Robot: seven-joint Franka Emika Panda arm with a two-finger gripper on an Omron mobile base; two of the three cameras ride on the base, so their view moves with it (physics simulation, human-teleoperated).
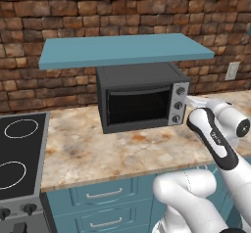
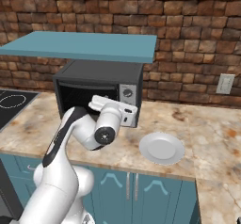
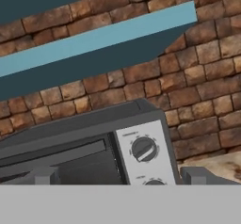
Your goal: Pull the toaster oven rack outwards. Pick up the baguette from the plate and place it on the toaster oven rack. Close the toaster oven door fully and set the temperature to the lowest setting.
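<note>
Open-jawed, the white arm's two-finger gripper (image 3: 120,176) faces the boxy black toaster oven (image 1: 139,97) mid-frame in the left base view; its round dark grey top knob (image 3: 143,148) sits just above the fingertips.

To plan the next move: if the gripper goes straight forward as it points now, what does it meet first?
Probably the toaster oven: the open gripper points at its front, near the top knob. Depth is unclear.

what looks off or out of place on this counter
Nothing is spilled, tipped or damaged. The one odd thing is the white plate to the right of the toaster oven: it is bare, with no bread on it.
</note>
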